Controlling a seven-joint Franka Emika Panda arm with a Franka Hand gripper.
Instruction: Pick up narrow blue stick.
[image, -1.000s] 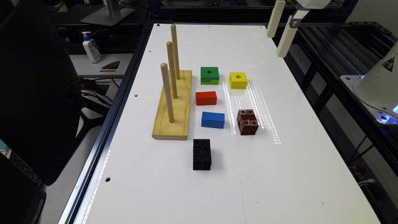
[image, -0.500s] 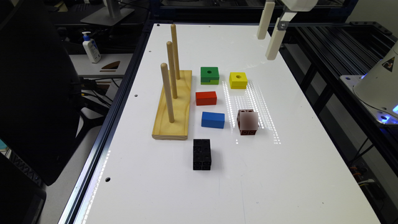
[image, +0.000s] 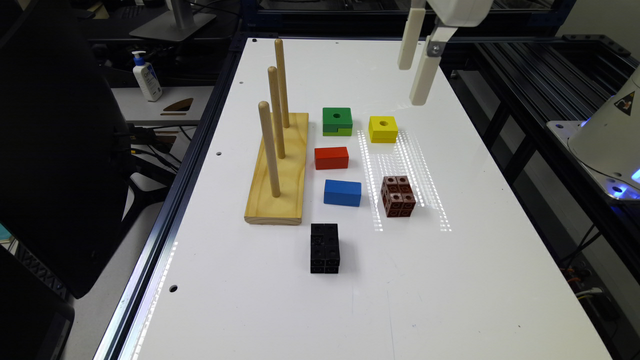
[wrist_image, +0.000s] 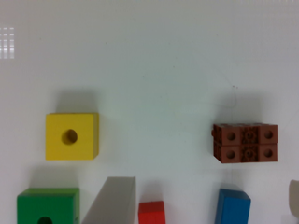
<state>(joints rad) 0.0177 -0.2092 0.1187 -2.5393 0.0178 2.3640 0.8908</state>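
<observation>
The narrow blue stick lies flat on the white table, between the wooden peg base and a brown studded cube. In the wrist view one end of the blue stick shows at the picture's edge. A red block of like shape lies just behind it. My gripper hangs well above the table, about between the yellow block and the brown cube, clear of the stick. In the wrist view its fingers stand wide apart with nothing between them, so the gripper is open.
A wooden base with three upright pegs stands on the exterior view's left of the blocks. A green holed block, a yellow holed block, the brown cube and a black studded block surround the stick.
My gripper has moved toward the exterior view's left and somewhat nearer the blocks. The blocks have stayed put.
</observation>
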